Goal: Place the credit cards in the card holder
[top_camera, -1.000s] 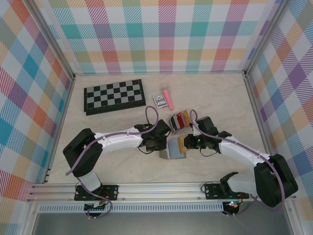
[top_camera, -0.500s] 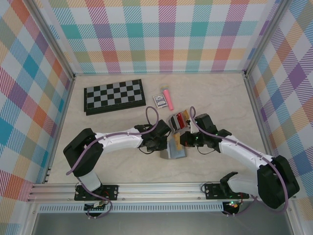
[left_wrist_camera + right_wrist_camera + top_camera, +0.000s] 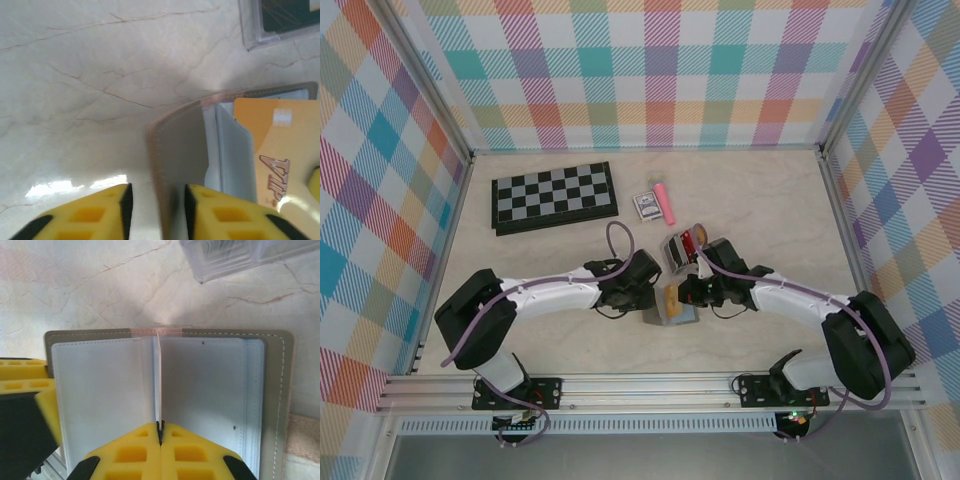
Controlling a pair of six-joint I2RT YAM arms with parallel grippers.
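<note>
Risks first. The left claw (image 3: 156,202) straddled the raised cover of the wallet (image 3: 180,150) with its jaws apart and a gap showing on one side, so we read it as open, not clamping. If so, nothing pinned the wallet. Any push from the card could slide it across the counter (image 3: 75,75) or let the cover drop shut.

The right claw (image 3: 160,429) was closed on the yellow card (image 3: 157,375), pinched at one end and standing on edge over the wallet's centre fold. That lines it up with the spine rather than a pocket mouth, so pushing straight in would likely jam it there. We'd expect it needs a tilt or a sideways shift first. With such a short grip on a thin card, it could also pivot between the pads when it meets resistance.

The clear rack (image 3: 235,255), with a red card (image 3: 687,240) in it, sat just beyond the wallet. Overshoot could knock it.

Pose: both arms reached inward, low over the counter, and met mid-counter. Left claw on the wallet's left edge, right claw facing it from the right, wrists nearly head-on.
</note>
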